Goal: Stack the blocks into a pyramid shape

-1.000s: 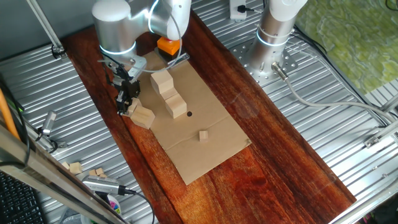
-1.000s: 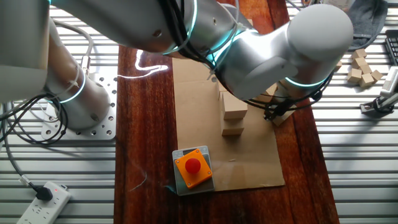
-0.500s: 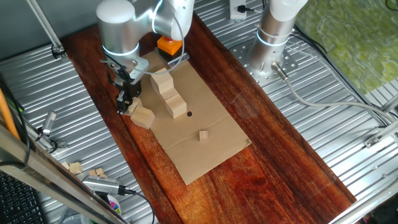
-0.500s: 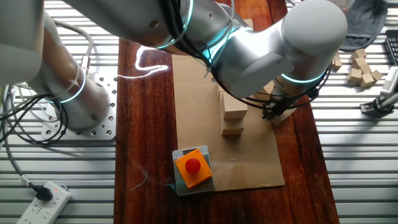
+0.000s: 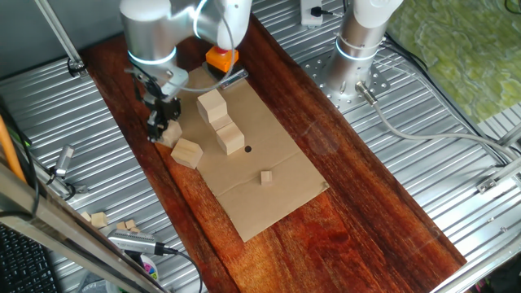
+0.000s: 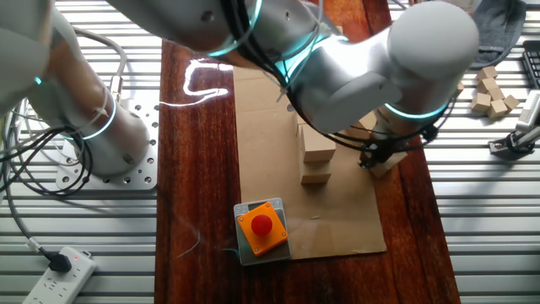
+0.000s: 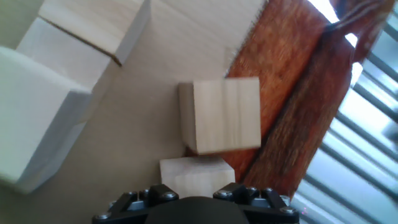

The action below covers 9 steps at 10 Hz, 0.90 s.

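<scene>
Wooden blocks (image 7: 219, 116) fill only the hand view.

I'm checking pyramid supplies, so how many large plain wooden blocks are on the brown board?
5: a row of three blocks on the cardboard, a loose block at its edge, and another block at the end effector. The arm may hide more.

You get bright, even light in both fixed views. Glare streaks the wooden tabletop (image 6: 198, 80). Your hand view is soft, with nearby blocks (image 7: 43, 106) blurred.
</scene>
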Each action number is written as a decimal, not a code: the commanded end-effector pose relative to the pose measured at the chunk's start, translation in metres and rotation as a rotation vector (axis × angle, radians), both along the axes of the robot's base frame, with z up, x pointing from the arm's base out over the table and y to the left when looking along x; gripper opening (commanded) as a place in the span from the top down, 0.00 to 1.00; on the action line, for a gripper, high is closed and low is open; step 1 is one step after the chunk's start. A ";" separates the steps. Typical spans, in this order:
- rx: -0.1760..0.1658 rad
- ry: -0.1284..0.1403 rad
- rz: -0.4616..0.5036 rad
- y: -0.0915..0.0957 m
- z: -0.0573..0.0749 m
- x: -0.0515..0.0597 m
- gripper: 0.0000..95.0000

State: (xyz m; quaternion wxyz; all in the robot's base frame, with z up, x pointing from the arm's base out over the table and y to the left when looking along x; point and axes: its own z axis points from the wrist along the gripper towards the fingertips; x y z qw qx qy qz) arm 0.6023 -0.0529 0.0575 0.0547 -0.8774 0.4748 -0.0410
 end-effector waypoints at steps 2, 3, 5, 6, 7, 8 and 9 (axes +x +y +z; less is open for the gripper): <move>-0.025 0.002 -0.052 -0.020 0.019 -0.001 1.00; -0.039 0.005 -0.062 -0.025 0.025 -0.001 1.00; -0.046 0.022 -0.082 -0.037 0.041 -0.003 1.00; -0.045 0.037 -0.102 -0.040 0.045 -0.005 1.00; -0.038 0.068 -0.161 -0.045 0.056 -0.009 1.00; -0.035 0.105 -0.248 -0.047 0.071 -0.017 1.00; -0.033 0.121 -0.294 -0.048 0.081 -0.023 1.00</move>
